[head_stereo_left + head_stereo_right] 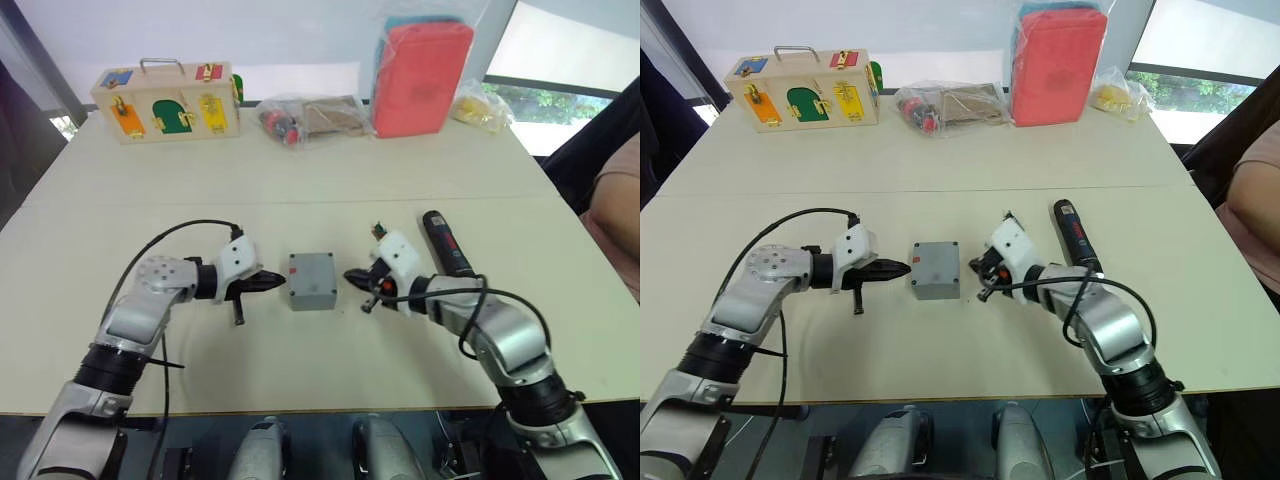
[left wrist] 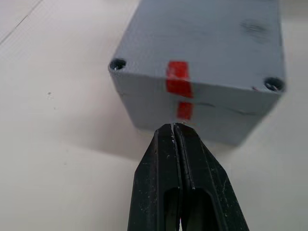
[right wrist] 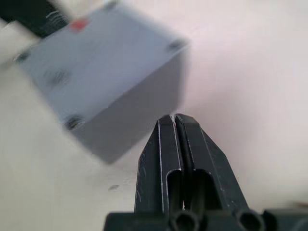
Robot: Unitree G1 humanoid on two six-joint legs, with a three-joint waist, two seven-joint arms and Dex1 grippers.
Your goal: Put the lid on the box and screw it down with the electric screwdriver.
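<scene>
Box (image 1: 311,280) sits mid-worktop (image 1: 300,180) with lid (image 2: 207,36) already on it, between the two grippers. Left gripper (image 1: 281,281) clenched, empty, tip at the box's side; right gripper (image 1: 349,275) clenched, empty, just beside the opposite side. Screwdriver (image 1: 446,243) lies untouched behind the right arm. Wooden latch box (image 1: 165,102), bagged parts (image 1: 310,118) and red case (image 1: 420,75) line the far edge. Left wrist view shows red tape (image 2: 179,82) across the lid seam and two corner screw holes.

Box (image 1: 312,281) matt grey plastic; table (image 1: 300,180) smooth.

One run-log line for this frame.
lid on box | left gripper shut, empty | right gripper shut, empty | electric screwdriver on table
</scene>
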